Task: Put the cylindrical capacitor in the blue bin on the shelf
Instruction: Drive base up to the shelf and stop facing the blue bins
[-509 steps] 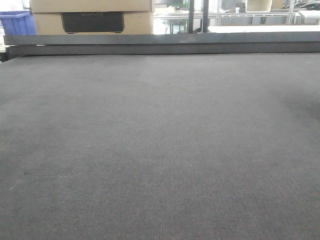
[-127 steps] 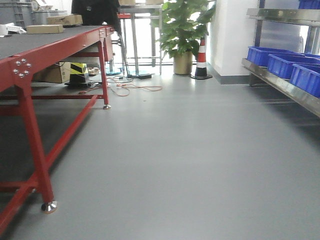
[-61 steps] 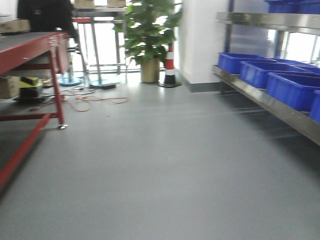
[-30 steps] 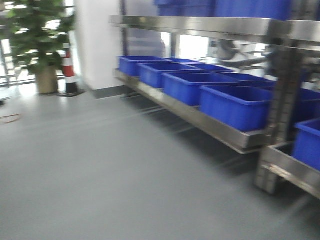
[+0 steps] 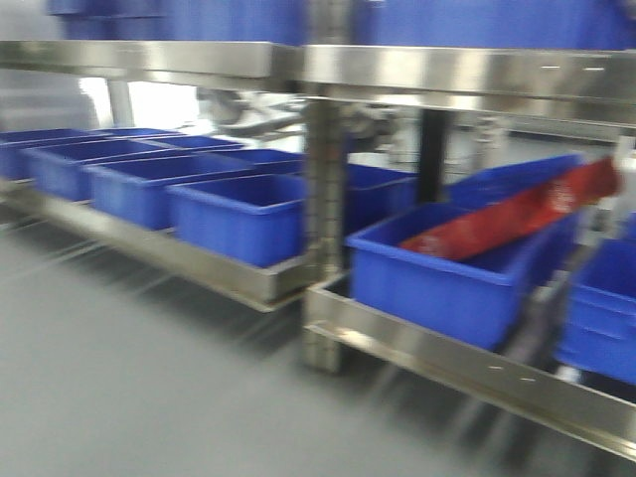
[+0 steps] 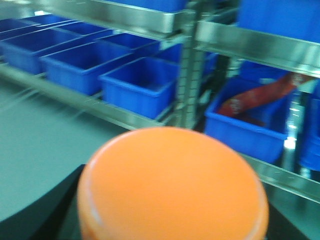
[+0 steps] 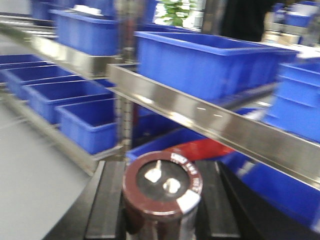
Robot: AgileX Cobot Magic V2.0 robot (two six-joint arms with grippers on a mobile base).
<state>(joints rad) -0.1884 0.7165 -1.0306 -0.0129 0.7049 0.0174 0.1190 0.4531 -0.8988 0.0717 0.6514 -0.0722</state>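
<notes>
Right hand [image 7: 160, 202] holding capacitor [image 7: 162, 186], shelf [image 7: 200, 115], grey floor [image 5: 119, 383]

Open grey floor [image 5: 119, 388] lies in front of the shelf [image 5: 179, 60], with nothing standing on it; a steel upright post [image 5: 323, 199] splits the front into two bays. Left of it I see a row of blue bins [image 5: 234, 214] packed side by side, tops open beneath the upper rail [image 5: 467, 72]; right of it the nearest blue bin [image 5: 437, 288] is partly filled by a red packet [image 5: 512, 217] lying slantwise. The lower front rail [image 5: 477, 368] runs just under the bin fronts. An orange dome [image 6: 172, 185] blocks my lower left wrist view. The cylindrical capacitor [image 7: 161, 185] sticks up between the right gripper [image 7: 162, 202] fingers, below a broad steel rail [image 7: 200, 112].
</notes>
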